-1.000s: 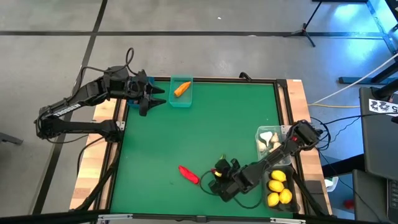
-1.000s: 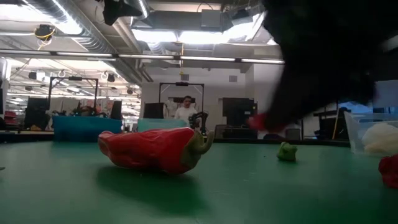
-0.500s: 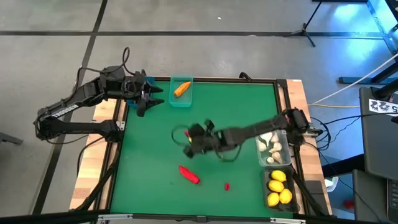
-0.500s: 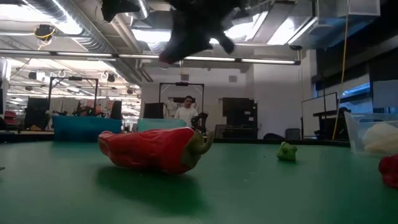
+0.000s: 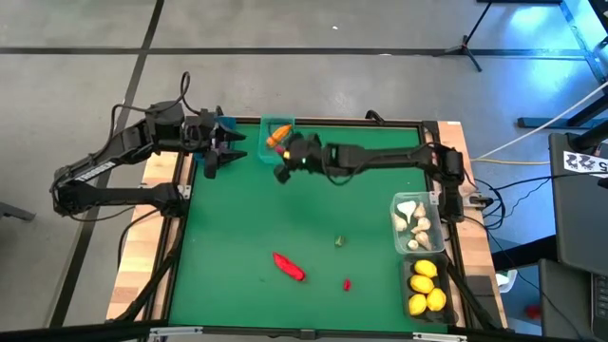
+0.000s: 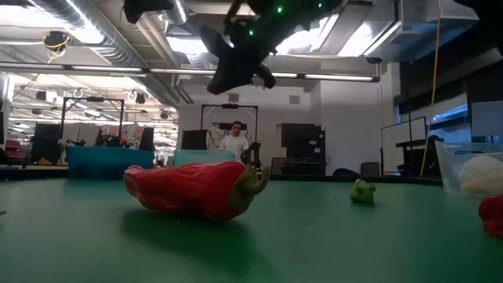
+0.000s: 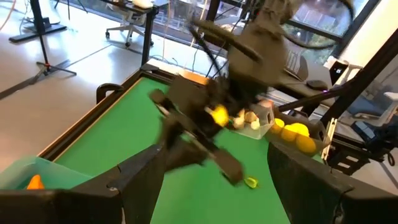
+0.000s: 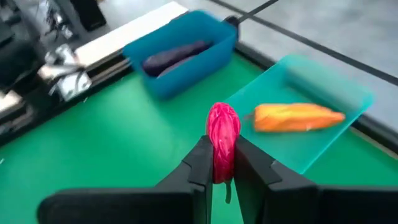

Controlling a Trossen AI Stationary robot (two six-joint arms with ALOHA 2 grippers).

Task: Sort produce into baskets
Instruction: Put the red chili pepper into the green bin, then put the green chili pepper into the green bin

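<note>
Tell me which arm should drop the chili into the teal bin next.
Right. The right gripper is shut on a red chili and is beside the teal bin holding the carrot. The left gripper hangs by the blue bin, holding nothing visible.

Table has a matt green felt-looking top with a pale wood border. Teal bin is frosted see-through plastic, blue bin solid smooth plastic. The red chili on the table looks glossy, rubbery. Right gripper fingers are matt black plastic.
</note>
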